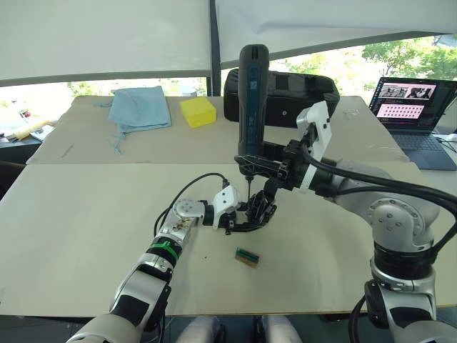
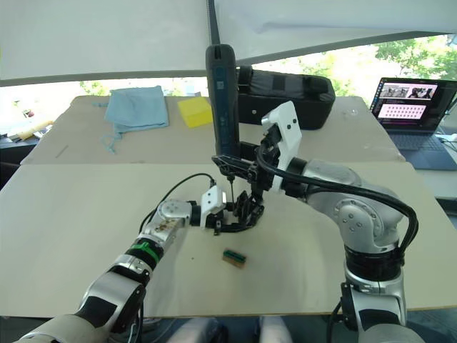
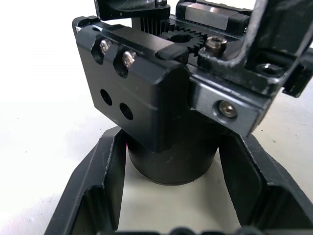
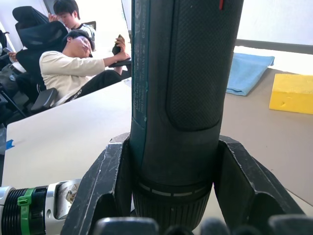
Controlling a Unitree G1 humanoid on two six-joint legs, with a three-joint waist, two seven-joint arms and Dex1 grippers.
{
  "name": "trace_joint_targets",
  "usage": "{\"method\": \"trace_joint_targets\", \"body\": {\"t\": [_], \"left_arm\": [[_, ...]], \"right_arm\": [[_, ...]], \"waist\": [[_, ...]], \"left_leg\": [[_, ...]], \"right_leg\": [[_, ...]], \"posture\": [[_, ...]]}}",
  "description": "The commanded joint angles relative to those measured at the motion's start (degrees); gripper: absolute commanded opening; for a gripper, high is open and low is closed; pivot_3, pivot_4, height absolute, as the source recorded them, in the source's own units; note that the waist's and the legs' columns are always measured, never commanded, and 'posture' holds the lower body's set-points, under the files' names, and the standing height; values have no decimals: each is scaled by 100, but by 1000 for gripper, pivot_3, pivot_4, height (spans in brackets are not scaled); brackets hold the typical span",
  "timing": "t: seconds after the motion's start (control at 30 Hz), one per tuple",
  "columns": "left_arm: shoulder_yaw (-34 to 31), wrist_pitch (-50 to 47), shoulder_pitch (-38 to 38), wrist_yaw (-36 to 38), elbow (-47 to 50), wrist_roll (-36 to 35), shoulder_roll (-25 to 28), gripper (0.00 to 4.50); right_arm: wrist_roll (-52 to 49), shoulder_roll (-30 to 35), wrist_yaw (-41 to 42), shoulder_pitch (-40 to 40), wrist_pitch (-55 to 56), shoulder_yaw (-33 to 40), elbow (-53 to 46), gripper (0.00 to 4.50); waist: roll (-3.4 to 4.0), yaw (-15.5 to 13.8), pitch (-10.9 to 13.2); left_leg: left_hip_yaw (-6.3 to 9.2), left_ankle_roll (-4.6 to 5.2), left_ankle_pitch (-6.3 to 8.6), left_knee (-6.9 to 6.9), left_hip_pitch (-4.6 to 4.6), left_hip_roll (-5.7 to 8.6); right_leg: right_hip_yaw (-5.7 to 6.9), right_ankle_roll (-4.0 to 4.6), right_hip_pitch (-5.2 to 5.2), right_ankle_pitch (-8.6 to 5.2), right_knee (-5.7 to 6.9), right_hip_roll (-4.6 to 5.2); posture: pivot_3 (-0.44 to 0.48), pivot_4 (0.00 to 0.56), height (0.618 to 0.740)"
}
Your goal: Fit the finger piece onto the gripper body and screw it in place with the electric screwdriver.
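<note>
I see the gripper body (image 1: 258, 209) sitting on the near table (image 1: 86, 229), close to its middle; my left gripper (image 1: 246, 216) has its 2 fingers clamped around the round base, which the left wrist view shows squeezed between the 2 black fingers (image 3: 93, 191), with the body's toothed gear and several screw heads above. I cannot make out the finger piece as a separate part from here. The electric screwdriver (image 1: 252, 100) stands upright directly over the body, its thin bit pointing down at the top of the assembly; I cannot tell whether the bit touches a screw. My right gripper (image 1: 265, 166) is closed on the screwdriver's lower barrel, both fingers (image 4: 105, 186) pressed against its sides. Just in front of the body, apart from it, lies a small green-and-brown block (image 1: 247, 257). On the far table rest a blue cloth (image 1: 139, 107), a yellow sponge (image 1: 198, 111) and a large black case (image 1: 300, 96); an open laptop (image 1: 414, 107) sits at the right. In the right wrist view, 2 seated people (image 4: 73, 58) appear beyond the table.
</note>
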State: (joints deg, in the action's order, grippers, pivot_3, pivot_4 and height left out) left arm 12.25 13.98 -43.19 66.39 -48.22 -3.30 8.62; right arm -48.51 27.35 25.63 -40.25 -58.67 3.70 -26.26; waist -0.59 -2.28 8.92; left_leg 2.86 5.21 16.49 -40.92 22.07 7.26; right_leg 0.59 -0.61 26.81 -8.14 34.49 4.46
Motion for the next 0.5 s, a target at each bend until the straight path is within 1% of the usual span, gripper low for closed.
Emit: {"method": "trace_joint_targets", "body": {"t": [0.03, 0.5], "left_arm": [[-8, 52, -125, -34, -18, 27, -49, 2279], [-19, 36, -110, -66, 3, 21, -58, 2279]], "right_arm": [[-37, 27, -51, -157, 177, 150, -262, 1918], [183, 84, 58, -226, 299, 17, -118, 1918]], "waist": [[0, 0, 0], [0, 0, 0]], "left_leg": [[0, 0, 0, 0, 0, 0], [0, 0, 0, 0, 0, 0]], "right_leg": [[0, 0, 0, 0, 0, 0], [0, 0, 0, 0, 0, 0]], "posture": [[0, 150, 740], [0, 150, 740]]}}
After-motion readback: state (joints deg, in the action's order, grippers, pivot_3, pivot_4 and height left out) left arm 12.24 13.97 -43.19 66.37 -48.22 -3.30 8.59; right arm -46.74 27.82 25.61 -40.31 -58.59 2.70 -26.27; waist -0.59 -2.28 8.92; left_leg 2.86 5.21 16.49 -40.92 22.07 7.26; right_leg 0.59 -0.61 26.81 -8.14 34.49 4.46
